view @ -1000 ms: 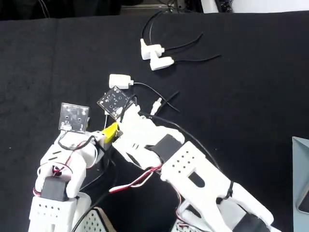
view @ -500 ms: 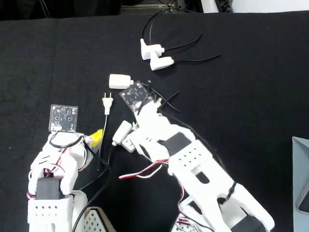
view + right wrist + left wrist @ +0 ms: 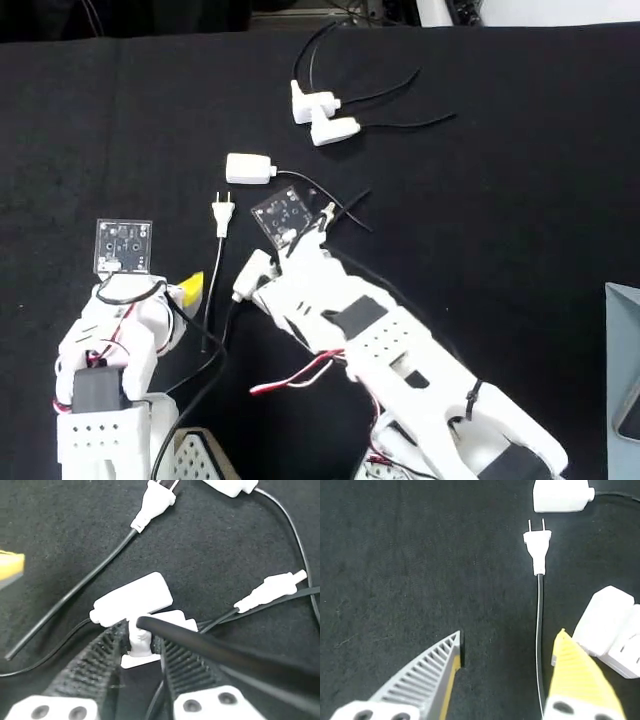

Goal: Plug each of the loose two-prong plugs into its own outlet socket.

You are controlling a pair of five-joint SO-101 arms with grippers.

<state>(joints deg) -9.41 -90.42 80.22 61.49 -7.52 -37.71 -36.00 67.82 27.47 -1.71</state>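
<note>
White two-prong plug (image 3: 222, 210) lay dropped, unplugged; left gripper (image 3: 510, 635) had drawn back, fingers apart, empty; right gripper (image 3: 141, 635) pinched white plastic socket block (image 3: 132, 602), 1 insertion pending.

Bare cloth (image 3: 120, 130) left of loose plug (image 3: 222, 212); white adapter (image 3: 249, 168) beyond, right arm (image 3: 340, 310) close on right.

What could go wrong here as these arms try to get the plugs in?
The loose plug lies with its cord running close by the open left fingers; closing might snag the cord instead of the plug. The right fingers pinch a white block with a black cable draped across them, which could tangle or tug the block loose.
</note>
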